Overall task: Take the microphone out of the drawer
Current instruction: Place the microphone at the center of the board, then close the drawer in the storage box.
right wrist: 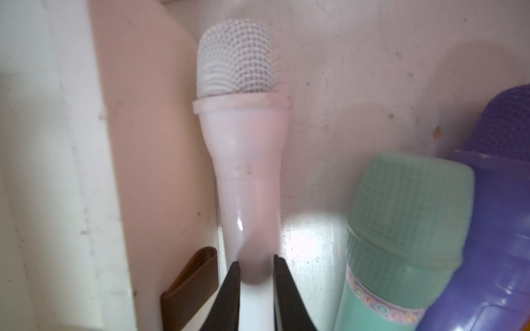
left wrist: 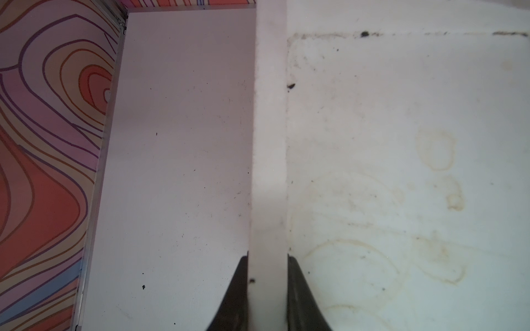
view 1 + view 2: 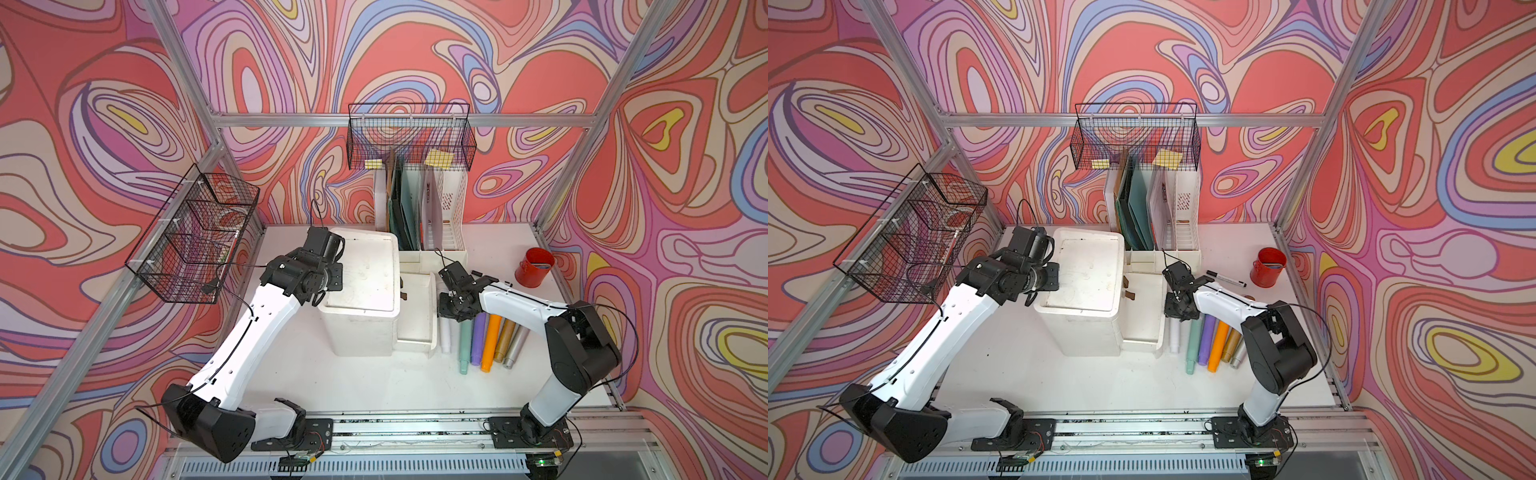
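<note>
Right jaws are clamped on the handle of the white mic [image 1: 246, 160], one side pressed against each flank of it, and the mesh head points straight out ahead of them. That mic is outside the drawer [image 3: 417, 307], just beside its front wall. The brown pull [image 1: 189, 286] on that wall sits right next to the jaws. Can't tell from the close-up whether the mic is resting on the bench [image 3: 332, 382] or lifted off it.

On the other side of the right jaws from the drawer there's a teal mic [image 1: 401, 229] and then a purple mic [image 1: 502, 200], near the white one but not touching it. In both top views an orange mic [image 3: 490, 343], a gold mic [image 3: 504, 340] and a silver mic [image 3: 515, 347] carry on the same row.

Left jaws are pinched on the raised rim along the top of the cabinet [image 2: 269, 143], with the rim running straight out between them, well apart from the right jaws.

Out past the right jaws there's a marker [image 3: 1225, 279], and a red cup [image 3: 534, 268] stands farther off.
</note>
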